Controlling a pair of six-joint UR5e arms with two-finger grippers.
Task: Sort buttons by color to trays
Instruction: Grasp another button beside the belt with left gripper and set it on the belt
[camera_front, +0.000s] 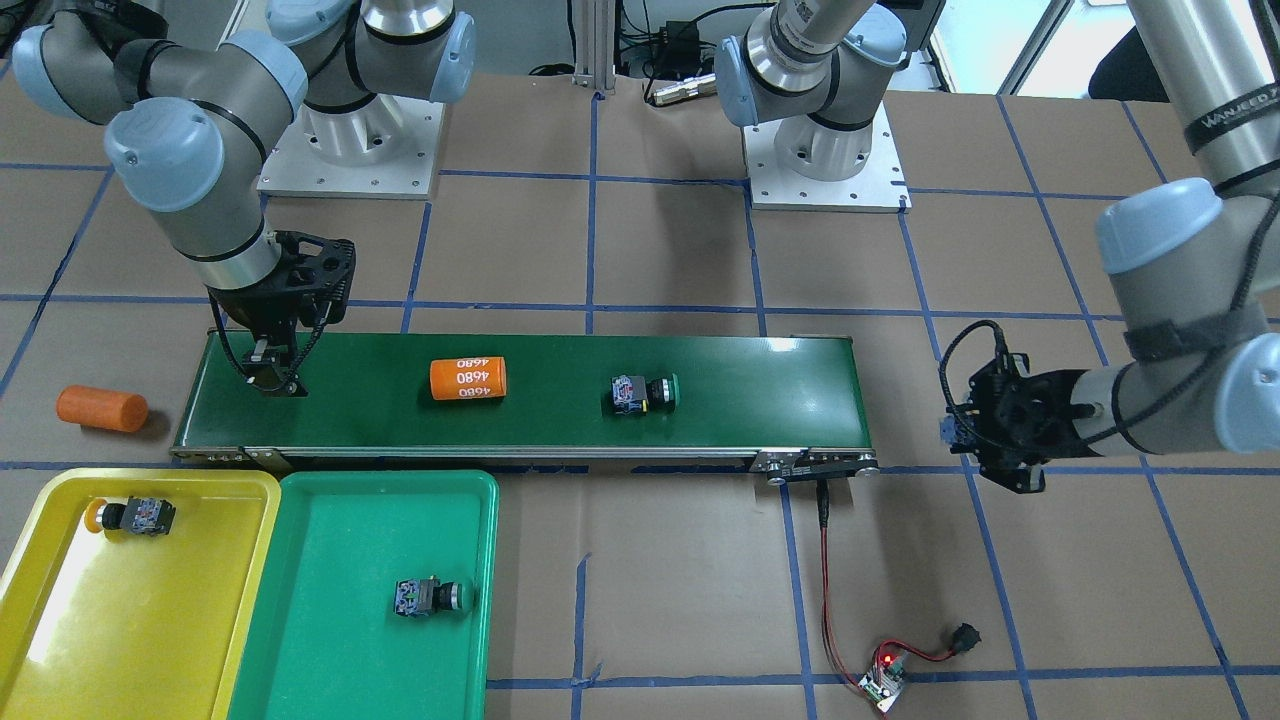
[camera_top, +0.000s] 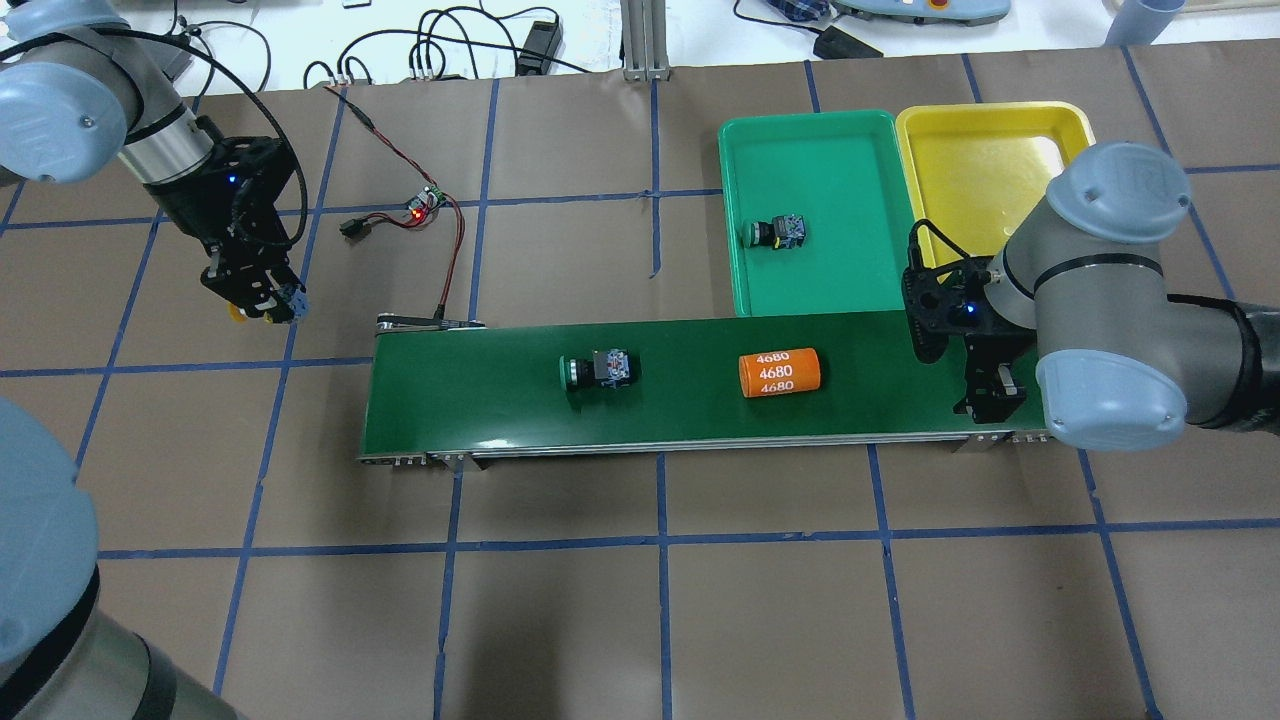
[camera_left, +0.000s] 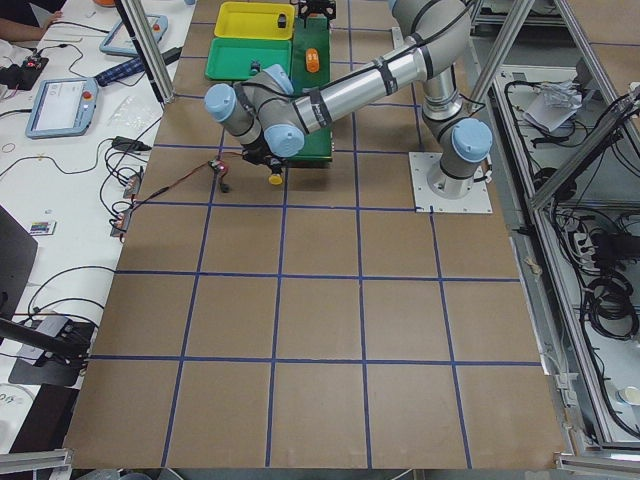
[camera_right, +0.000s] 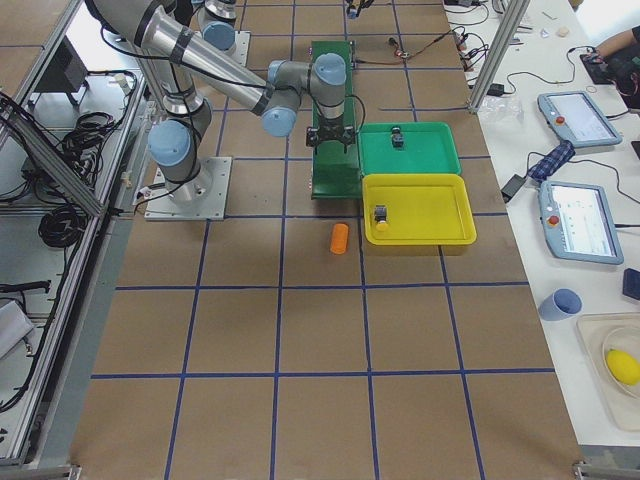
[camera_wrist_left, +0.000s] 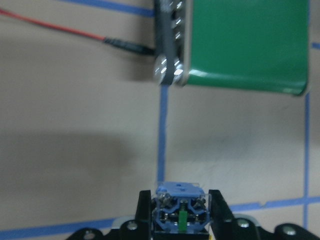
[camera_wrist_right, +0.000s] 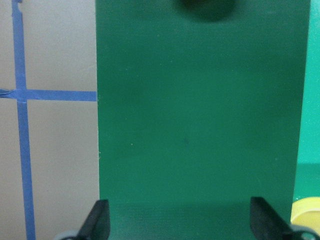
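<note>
My left gripper (camera_top: 255, 300) is shut on a yellow-capped button (camera_wrist_left: 180, 216) and holds it above the table, off the conveyor's left end. My right gripper (camera_top: 990, 400) is open and empty, low over the conveyor's right end (camera_wrist_right: 200, 125). A green button (camera_top: 595, 369) lies on the belt. Another green button (camera_top: 777, 232) lies in the green tray (camera_top: 830, 160). A yellow button (camera_front: 130, 516) lies in the yellow tray (camera_front: 60, 640); in the overhead view my right arm hides it.
An orange cylinder (camera_top: 780, 372) lies on the dark-green conveyor (camera_top: 480, 410) between the green button and my right gripper. A second orange cylinder (camera_front: 101, 408) lies on the table beyond the belt's end. A circuit board with red wires (camera_top: 425, 203) sits near the belt's left end.
</note>
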